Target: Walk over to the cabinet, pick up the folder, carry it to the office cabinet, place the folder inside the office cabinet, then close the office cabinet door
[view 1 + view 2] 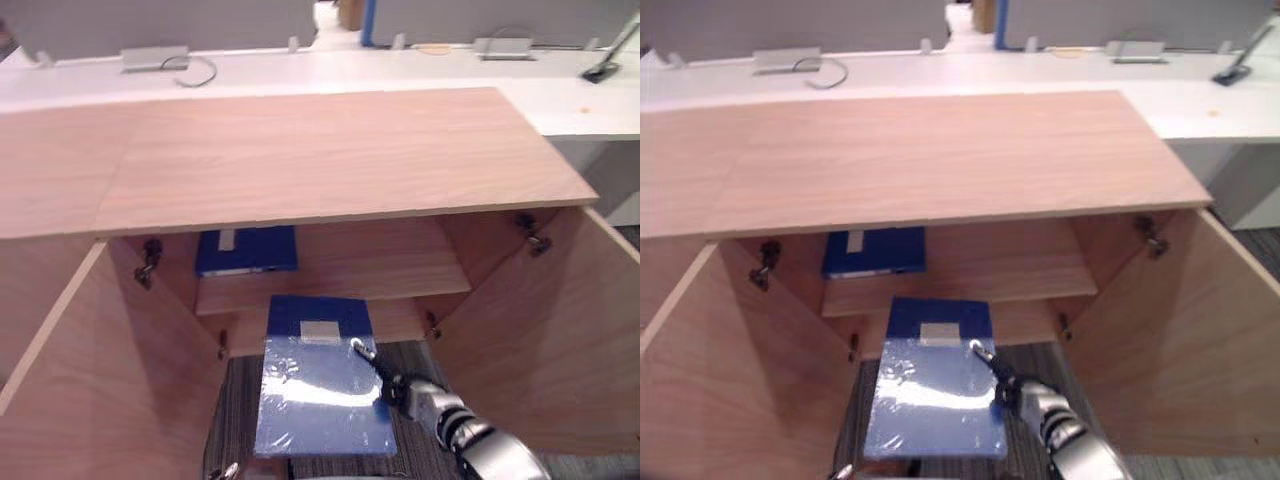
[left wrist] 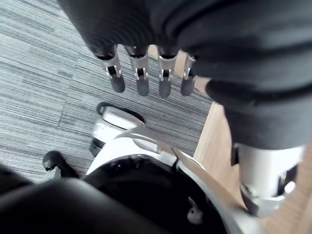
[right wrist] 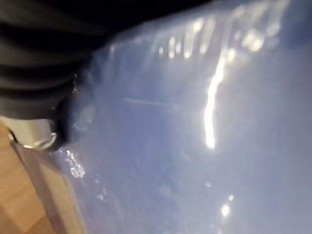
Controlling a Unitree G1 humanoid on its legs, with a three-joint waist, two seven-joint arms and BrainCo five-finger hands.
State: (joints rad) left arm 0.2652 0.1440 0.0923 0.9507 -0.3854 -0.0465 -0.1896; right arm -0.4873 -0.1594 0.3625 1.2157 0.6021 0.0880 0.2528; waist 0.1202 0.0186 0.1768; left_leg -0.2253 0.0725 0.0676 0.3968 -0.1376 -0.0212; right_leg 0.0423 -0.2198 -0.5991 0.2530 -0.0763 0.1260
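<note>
Blue glossy plastic folder (image 1: 320, 400), pale label (image 1: 320, 332) unreadable, is pinched by the right hand (image 1: 412, 398); left hand (image 2: 141, 74) is held straight-fingered.

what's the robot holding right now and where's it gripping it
The right hand pinches the glossy blue folder at its right edge, thumb on top; left hand holds nothing.

The left hand (image 2: 141, 68) hangs over the floor (image 2: 44, 97). Its back is under a dark cover with ribs. The silver fingers (image 2: 165, 80) have dark tips and sit side by side in a row. They are straight and loose, and they hold nothing. The floor is a grey carpet with thin stripes. A light brown wood board (image 2: 214, 144) shows right beside the carpet, past the fingers.
</note>
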